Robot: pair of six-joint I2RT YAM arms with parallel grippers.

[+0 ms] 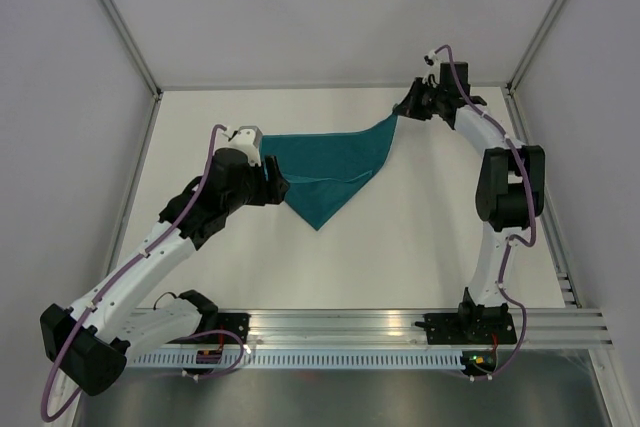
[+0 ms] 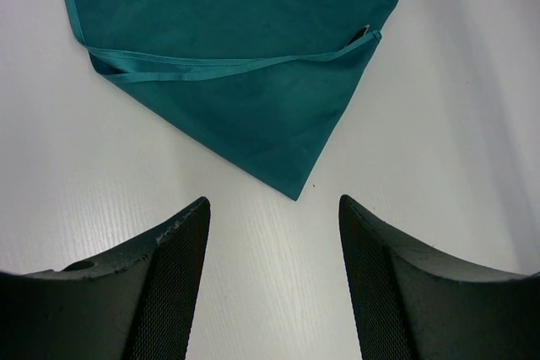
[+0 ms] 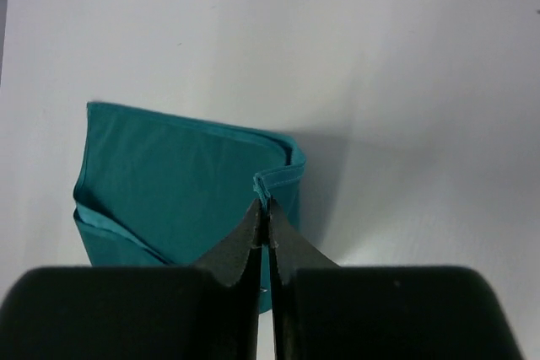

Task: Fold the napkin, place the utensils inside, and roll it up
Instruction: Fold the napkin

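Observation:
The teal-green napkin (image 1: 325,167) lies partly folded on the white table, one corner lifted toward the back right. My right gripper (image 1: 400,109) is shut on that corner; in the right wrist view the hem (image 3: 268,181) is pinched between its fingertips (image 3: 267,208). My left gripper (image 1: 272,182) is open at the napkin's left side, well above the cloth. In the left wrist view the napkin's pointed corner (image 2: 295,191) lies ahead of the open gripper (image 2: 274,208), untouched. The end of a utensil peeks out of the napkin's fold.
White walls with metal corner posts (image 1: 115,17) enclose the table on three sides. An aluminium rail (image 1: 400,332) carrying the arm bases runs along the near edge.

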